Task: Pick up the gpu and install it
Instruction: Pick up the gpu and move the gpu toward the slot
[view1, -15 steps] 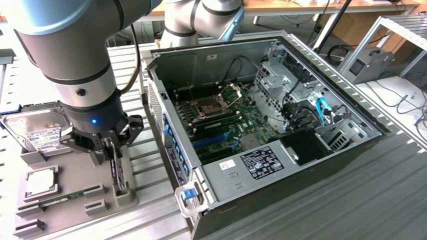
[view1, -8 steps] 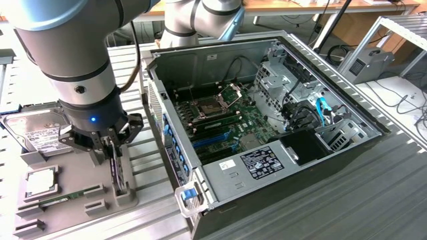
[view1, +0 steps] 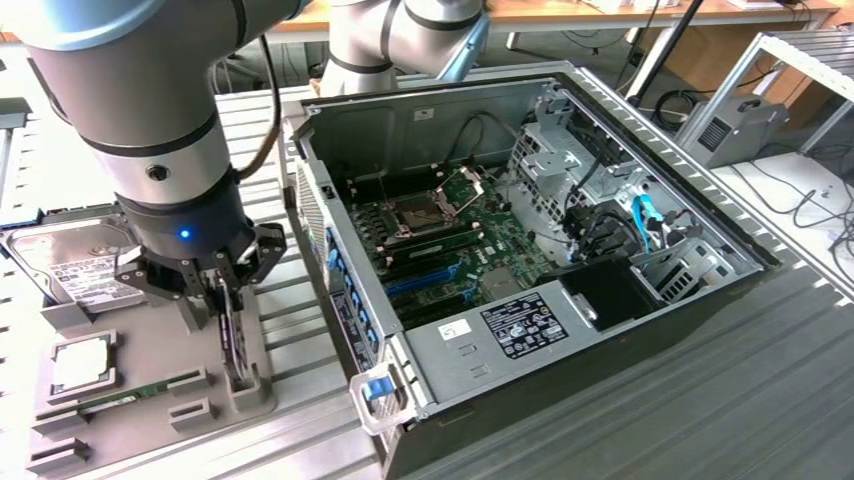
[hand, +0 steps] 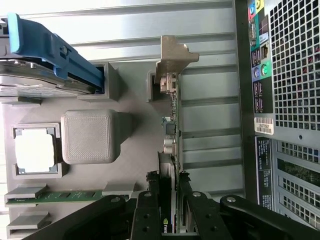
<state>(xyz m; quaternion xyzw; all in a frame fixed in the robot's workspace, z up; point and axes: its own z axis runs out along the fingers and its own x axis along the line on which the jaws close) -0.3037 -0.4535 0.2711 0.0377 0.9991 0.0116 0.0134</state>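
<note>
The gpu (view1: 239, 345) stands on edge in a slot of the grey parts holder (view1: 147, 425), on the exterior view's left, beside the open computer case (view1: 707, 215). In the wrist view the gpu (hand: 172, 117) runs away from the camera as a thin green board, with its silver bracket (hand: 172, 57) at the far end. My gripper (view1: 222, 300) is lowered over the card. Its black fingers (hand: 150, 205) press against both faces of the board's near end, so the gripper (hand: 171, 187) is shut on it. The card still sits in the holder.
The holder also carries a silver hard drive (view1: 74, 265), a processor (view1: 83, 365) and a narrow green memory stick (view1: 127, 398). Inside the case the motherboard (view1: 441, 245) lies exposed with blue slots. The case's perforated rear panel (hand: 290, 65) stands close to the card.
</note>
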